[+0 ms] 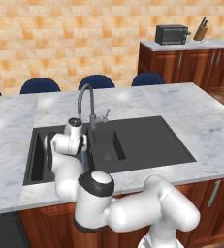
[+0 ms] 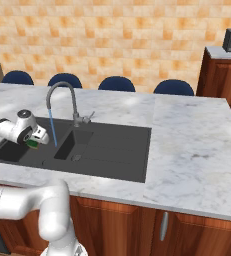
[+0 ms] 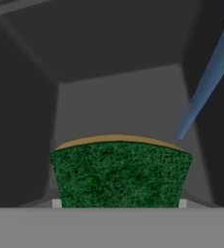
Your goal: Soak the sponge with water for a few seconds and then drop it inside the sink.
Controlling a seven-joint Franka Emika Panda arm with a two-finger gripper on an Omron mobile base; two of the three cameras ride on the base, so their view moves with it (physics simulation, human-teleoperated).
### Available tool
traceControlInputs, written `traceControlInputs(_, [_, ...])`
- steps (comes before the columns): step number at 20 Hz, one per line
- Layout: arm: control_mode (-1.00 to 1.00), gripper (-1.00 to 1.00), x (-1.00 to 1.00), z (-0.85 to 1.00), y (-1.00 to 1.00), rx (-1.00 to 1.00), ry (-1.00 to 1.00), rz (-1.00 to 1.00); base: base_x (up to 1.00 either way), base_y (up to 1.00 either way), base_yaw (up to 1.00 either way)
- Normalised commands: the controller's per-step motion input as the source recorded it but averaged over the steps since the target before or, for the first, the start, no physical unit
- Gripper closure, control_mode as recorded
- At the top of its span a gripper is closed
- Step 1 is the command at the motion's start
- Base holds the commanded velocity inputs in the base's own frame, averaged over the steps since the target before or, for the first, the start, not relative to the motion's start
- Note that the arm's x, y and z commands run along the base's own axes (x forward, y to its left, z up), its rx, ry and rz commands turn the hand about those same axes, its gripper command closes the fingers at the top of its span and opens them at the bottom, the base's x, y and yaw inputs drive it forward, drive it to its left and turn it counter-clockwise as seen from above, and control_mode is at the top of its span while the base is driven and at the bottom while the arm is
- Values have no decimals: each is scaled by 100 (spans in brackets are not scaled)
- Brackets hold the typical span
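A white robot arm holds a sponge (image 3: 119, 174) over the left basin of a dark sink (image 2: 117, 155) set in a marble desk (image 2: 197, 145), its fingers (image 2: 35, 137) clenched on the block, green scouring side toward the hand camera and the yellow body showing as a thin edge above it. The tap (image 2: 62, 97) is running: a thin blue stream of water (image 2: 52, 127) falls into the basin just beside the sponge, apparently not yet striking it. By the look of things the pick-up is done and the water is on; the soaking itself seems to be only beginning or about to begin, and the drop into the sink is left. No brand, label or writing can be read on the sponge, tap or sink.
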Motion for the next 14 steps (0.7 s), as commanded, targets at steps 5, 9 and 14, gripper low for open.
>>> traceControlInputs(5, [-100,100,13,-24,1,-1,0,0,0,0,0])
traceControlInputs(9, [-100,100,22,-42,2,0,0,0,0,0,0])
traceControlInputs(14, [-100,100,26,-36,4,0,0,0,0,0,0])
